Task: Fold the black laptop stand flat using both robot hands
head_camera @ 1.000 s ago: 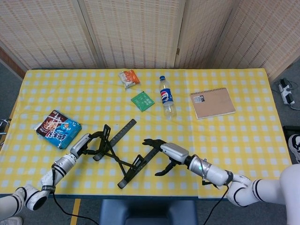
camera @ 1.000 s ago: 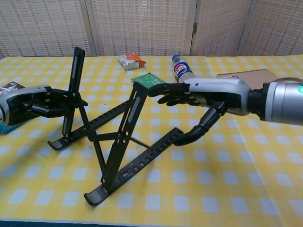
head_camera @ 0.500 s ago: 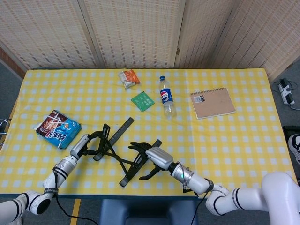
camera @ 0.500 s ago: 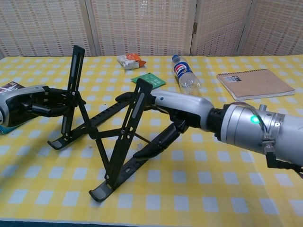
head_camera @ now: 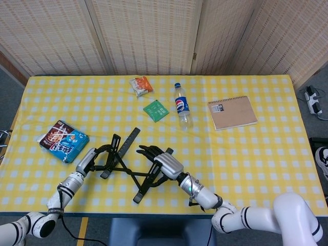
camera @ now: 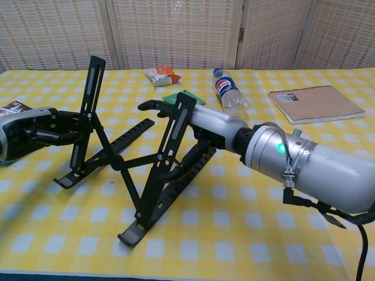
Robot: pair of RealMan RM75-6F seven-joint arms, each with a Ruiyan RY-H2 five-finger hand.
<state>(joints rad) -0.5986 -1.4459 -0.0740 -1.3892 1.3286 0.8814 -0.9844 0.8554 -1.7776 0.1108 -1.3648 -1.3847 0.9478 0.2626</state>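
The black laptop stand (head_camera: pixel 126 166) (camera: pixel 120 165) stands opened up near the front edge of the table, its two rails joined by crossed links. My left hand (head_camera: pixel 94 157) (camera: pixel 45 128) grips the left upright bar. My right hand (head_camera: pixel 155 156) (camera: pixel 196 122) hooks around the right upright bar, its fingers (camera: pixel 153 105) reaching past the bar and the thumb lying along the lower rail. The two halves of the stand sit close together.
A blue and brown snack pack (head_camera: pixel 64 141) (camera: pixel 8 108) lies at the left. Behind the stand lie a green packet (head_camera: pixel 156 110), a Pepsi bottle (head_camera: pixel 181 106) (camera: pixel 229 91) on its side, an orange snack (head_camera: pixel 141 85) and a brown notebook (head_camera: pixel 232 112) (camera: pixel 313 103).
My right hand has moved left and hooked around the right bar, pushing that half of the stand towards the left half. The left hand has kept its hold and barely shifted.
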